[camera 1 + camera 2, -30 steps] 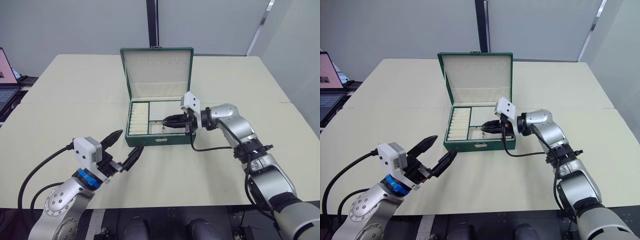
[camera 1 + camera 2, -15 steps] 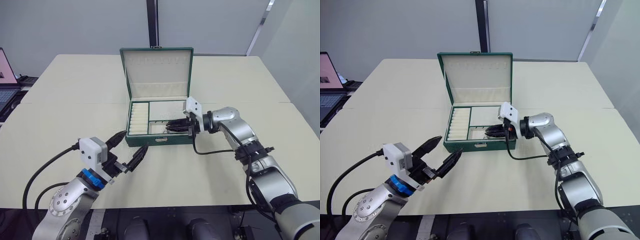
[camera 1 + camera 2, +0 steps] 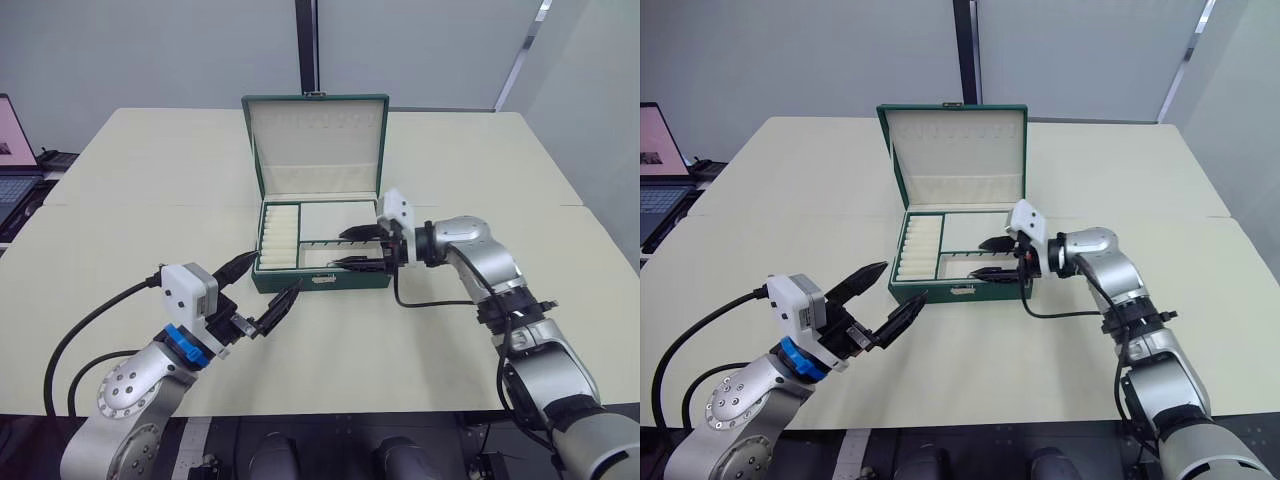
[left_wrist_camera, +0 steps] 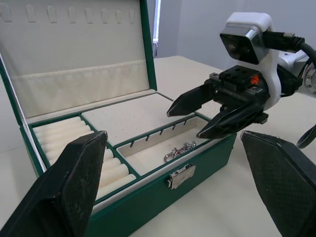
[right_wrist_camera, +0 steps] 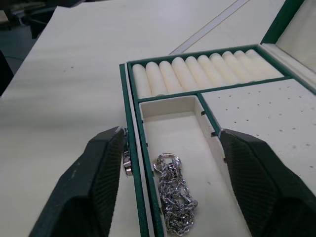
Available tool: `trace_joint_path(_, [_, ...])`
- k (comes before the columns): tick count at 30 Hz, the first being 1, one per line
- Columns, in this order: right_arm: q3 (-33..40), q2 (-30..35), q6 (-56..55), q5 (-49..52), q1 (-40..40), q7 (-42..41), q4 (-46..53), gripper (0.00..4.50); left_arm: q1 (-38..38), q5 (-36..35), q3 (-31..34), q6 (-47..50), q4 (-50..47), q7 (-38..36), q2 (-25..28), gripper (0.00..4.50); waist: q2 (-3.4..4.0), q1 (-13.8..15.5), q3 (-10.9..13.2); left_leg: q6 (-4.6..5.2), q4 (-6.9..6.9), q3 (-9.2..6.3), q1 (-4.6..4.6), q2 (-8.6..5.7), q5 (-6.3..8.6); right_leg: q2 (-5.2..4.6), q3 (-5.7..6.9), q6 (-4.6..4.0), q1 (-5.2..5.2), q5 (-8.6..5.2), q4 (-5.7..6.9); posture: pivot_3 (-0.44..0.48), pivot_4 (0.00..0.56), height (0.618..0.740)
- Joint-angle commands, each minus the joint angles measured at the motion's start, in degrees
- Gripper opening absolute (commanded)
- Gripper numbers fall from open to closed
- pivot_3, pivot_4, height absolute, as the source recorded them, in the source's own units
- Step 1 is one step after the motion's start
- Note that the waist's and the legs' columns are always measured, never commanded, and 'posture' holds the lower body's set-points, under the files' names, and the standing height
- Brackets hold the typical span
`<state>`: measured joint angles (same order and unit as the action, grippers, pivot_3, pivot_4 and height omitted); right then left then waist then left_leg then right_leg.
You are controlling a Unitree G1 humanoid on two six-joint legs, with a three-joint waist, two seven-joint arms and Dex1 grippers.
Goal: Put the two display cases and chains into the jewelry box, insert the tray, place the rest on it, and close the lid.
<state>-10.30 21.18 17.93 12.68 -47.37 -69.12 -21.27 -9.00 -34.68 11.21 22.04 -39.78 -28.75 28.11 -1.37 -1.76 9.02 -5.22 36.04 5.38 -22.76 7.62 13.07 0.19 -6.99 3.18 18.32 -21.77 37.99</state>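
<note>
Chain (image 5: 175,200): lying loose in the front compartment of the tray (image 5: 132,148), below and between the right gripper's spread fingers.
Right gripper (image 3: 358,248): fingers apart, empty.
Left gripper (image 3: 262,290): fingers apart, empty, just before the box (image 3: 320,280).
Lid (image 3: 315,140): upright.

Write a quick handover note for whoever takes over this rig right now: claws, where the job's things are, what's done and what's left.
Right claw: open, holding nothing, poised over the front compartment of the tray.
Left claw: open, holding nothing, hovering above the table just in front of the jewelry box.
Tray sits in the jewelry box; lid stands upright and open.
A silver chain lies in the tray's front compartment, free of the claws.
Done: tray inserted, chain placed on it.
The display cases can't be seen under the tray; I can't confirm them.
Left: close the lid.
</note>
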Motion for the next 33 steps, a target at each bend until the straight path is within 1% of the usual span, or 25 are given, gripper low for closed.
trace_joint_path(1, [5.5,3.1,1.9,4.3,0.8,-0.1,4.0,4.45,1.5,-2.2,2.4,0.3,0.5,-1.9,1.8,4.50,0.00,0.0,0.0,0.00,0.00,0.00,0.00,0.00,0.00,-0.01,0.00,0.00,0.00,0.00,0.00,0.000,0.150,0.740])
trace_joint_path(5, [9.7,7.7,4.3,7.2,2.9,0.0,7.2,4.45,1.4,-4.2,5.8,0.7,4.4,-6.5,5.7,4.50,0.04,-0.1,0.0,0.00,-0.01,0.00,0.02,0.00,0.00,0.01,0.00,0.00,-0.01,0.00,0.00,0.000,0.150,0.740])
trace_joint_path(10, [16.2,16.9,7.5,10.3,11.0,-0.2,13.0,4.45,2.0,-6.5,14.7,2.0,14.8,-14.9,14.3,4.50,0.08,-0.1,0.1,0.00,-0.10,0.03,-0.01,0.00,0.01,0.01,0.00,0.00,0.06,-0.01,-0.06,0.000,0.150,0.740])
trace_joint_path(12, [17.8,20.8,6.6,9.7,15.2,-0.4,13.7,4.45,2.8,-5.7,17.8,1.3,21.0,-18.4,17.9,4.50,0.09,0.0,0.1,0.01,-0.11,0.04,-0.02,0.00,0.01,0.01,0.01,0.00,0.07,-0.01,-0.07,0.000,0.150,0.740])
trace_joint_path(15, [19.8,24.6,4.8,9.0,20.1,0.1,14.0,4.45,3.9,-3.6,20.7,-0.7,29.1,-22.5,21.8,4.50,0.12,-0.1,0.2,0.02,-0.11,0.10,-0.01,-0.02,0.02,-0.01,-0.02,0.00,0.08,-0.01,-0.08,0.000,0.150,0.740])
trace_joint_path(19, [22.9,27.8,2.5,8.9,25.4,1.4,13.9,4.45,5.2,-0.7,23.3,-3.3,39.4,-26.6,26.1,4.50,0.15,-0.5,0.2,0.02,-0.10,0.15,0.00,-0.01,0.02,-0.01,-0.07,0.00,0.13,-0.01,-0.04,0.000,0.150,0.740])
trace_joint_path(24, [25.7,29.2,0.8,8.8,29.4,3.4,12.0,4.45,5.3,3.5,25.4,-8.4,50.3,-29.5,28.6,4.50,0.16,-0.8,0.2,0.01,-0.15,0.21,-0.01,0.00,0.02,-0.01,-0.10,0.00,0.19,-0.01,-0.04,0.000,0.150,0.740])
trace_joint_path(28, [25.9,29.4,-0.9,8.3,30.8,4.1,10.0,4.45,4.6,4.3,26.5,-9.1,51.9,-29.9,28.4,4.50,0.14,-0.9,0.2,0.01,-0.15,0.22,-0.03,0.01,0.02,-0.02,-0.09,0.00,0.22,-0.01,-0.03,0.000,0.150,0.740])
trace_joint_path(33, [25.2,29.1,-1.8,8.1,30.0,4.8,7.9,4.45,5.3,5.7,26.8,-9.9,52.9,-28.6,28.1,4.50,0.14,-1.0,0.2,0.01,-0.13,0.22,-0.01,0.01,0.02,-0.02,-0.08,0.00,0.19,-0.01,0.01,0.000,0.150,0.740])
